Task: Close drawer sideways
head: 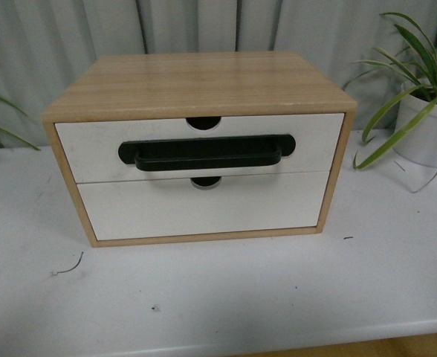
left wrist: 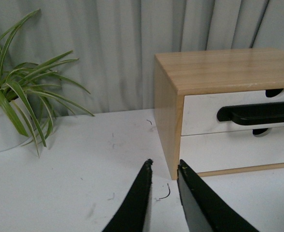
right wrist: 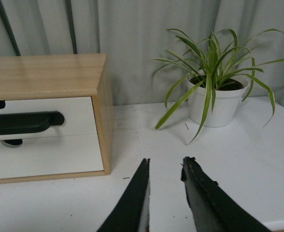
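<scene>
A wooden two-drawer cabinet (head: 204, 78) stands on the white table (head: 218, 297). The drawer (head: 92, 145), its upper one, has a white front, a wide black bar handle (head: 207, 154) and a half-round notch; it sits flush in the cabinet. It also shows in the left wrist view (left wrist: 205, 113) and the right wrist view (right wrist: 79, 113). My left gripper (left wrist: 164, 164) is open and empty, low over the table just off the cabinet's front left corner. My right gripper (right wrist: 165, 161) is open and empty, over the table right of the cabinet. Neither gripper shows in the front view.
The plain white lower drawer front (head: 204, 208) has no handle. A potted plant in a white pot (head: 426, 123) stands at the right, also in the right wrist view (right wrist: 214, 101). Another potted plant (left wrist: 16, 96) stands at the left. Grey curtain behind.
</scene>
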